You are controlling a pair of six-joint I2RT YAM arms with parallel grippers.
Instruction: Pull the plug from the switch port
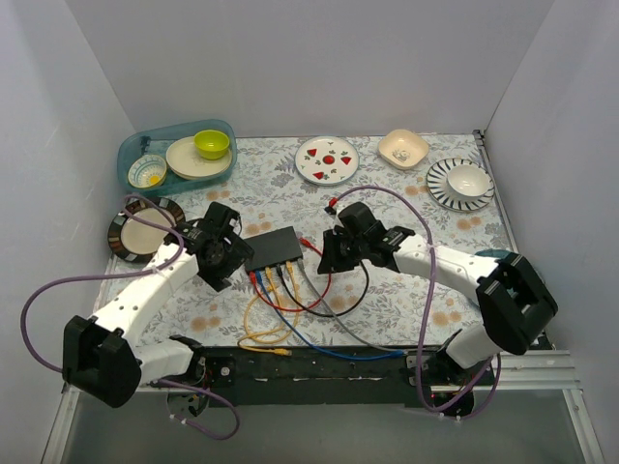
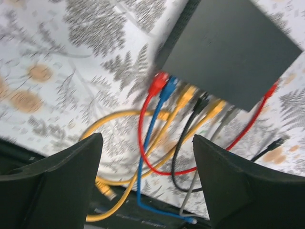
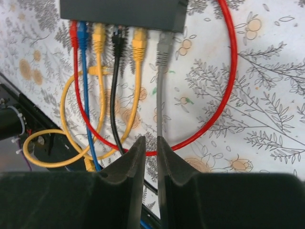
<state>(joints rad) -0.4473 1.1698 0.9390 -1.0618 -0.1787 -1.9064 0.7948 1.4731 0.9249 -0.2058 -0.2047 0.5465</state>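
Switch (image 1: 274, 247) lies mid-desk (image 1: 406, 208), with coloured cables (image 3: 99, 86) leaving its 6 o'clock edge.
Left hand (image 2: 147, 143) is at the switch's 9 o'clock, spread wide and holding nothing. Right hand (image 3: 151, 143) is at its 3 o'clock, fingers nearly together, lined up over the grey cable (image 3: 159, 95) below the grey plug (image 3: 165, 45).

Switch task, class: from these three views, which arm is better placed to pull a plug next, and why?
Right, probably. The right gripper has nearly closed fingers lined up on the grey cable below its plug at the switch. The left gripper hangs wide open above the cables, gripping nothing.
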